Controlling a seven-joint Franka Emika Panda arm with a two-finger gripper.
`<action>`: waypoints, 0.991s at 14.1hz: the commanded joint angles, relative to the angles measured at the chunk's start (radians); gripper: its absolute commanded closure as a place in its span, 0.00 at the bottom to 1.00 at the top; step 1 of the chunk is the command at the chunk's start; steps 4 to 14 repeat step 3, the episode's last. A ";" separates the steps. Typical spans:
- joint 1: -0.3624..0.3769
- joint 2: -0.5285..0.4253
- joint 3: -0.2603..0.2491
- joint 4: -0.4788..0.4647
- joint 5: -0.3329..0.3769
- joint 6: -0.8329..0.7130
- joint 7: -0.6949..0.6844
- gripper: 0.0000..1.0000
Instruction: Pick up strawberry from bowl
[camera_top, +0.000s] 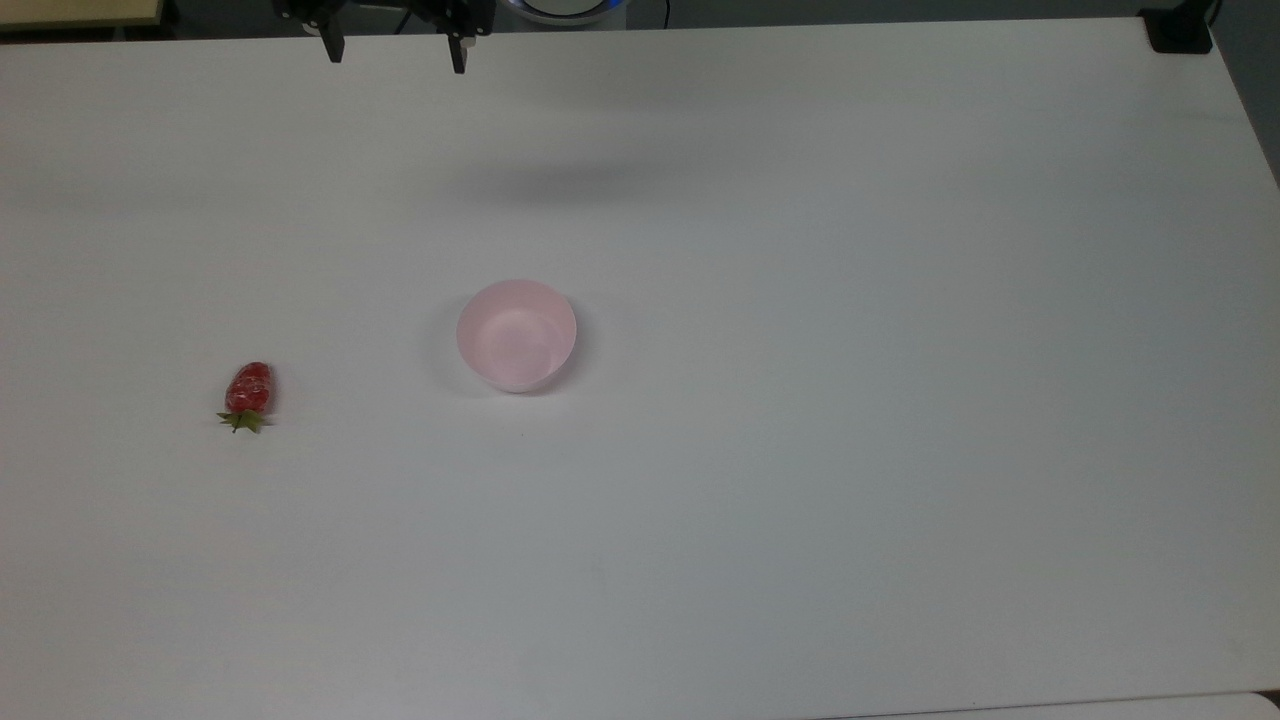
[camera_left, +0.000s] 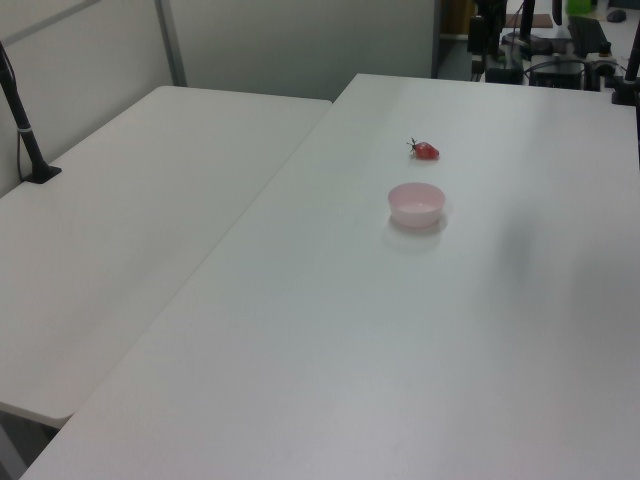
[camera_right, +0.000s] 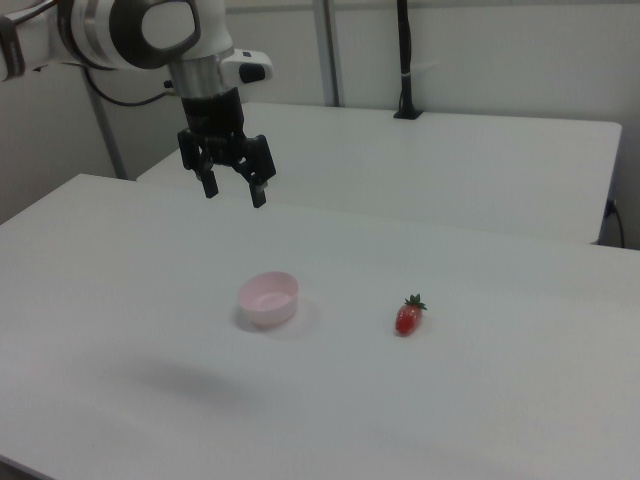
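Observation:
The red strawberry (camera_top: 247, 391) with its green cap lies on its side on the bare white table, well to the top view's left of the pale pink bowl (camera_top: 516, 334). The bowl holds nothing. In the right view the strawberry (camera_right: 408, 316) lies to the right of the bowl (camera_right: 268, 298), and in the left view the strawberry (camera_left: 425, 151) lies just beyond the bowl (camera_left: 416, 204). My gripper (camera_right: 233, 191) hangs open and high above the table, behind and left of the bowl in the right view. Its two fingertips (camera_top: 457, 55) show at the top view's upper edge.
The white table (camera_top: 800, 450) stretches wide around the bowl. A second white table (camera_left: 130, 220) adjoins it on the left view's left, with a black post (camera_left: 25, 125) clamped to it. A black clamp (camera_top: 1178, 30) sits at the top view's upper right corner.

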 joint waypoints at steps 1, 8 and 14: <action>-0.018 -0.019 0.004 -0.024 -0.007 0.020 0.011 0.00; -0.020 -0.019 0.003 -0.021 -0.007 0.014 0.011 0.00; -0.020 -0.019 0.003 -0.021 -0.007 0.014 0.011 0.00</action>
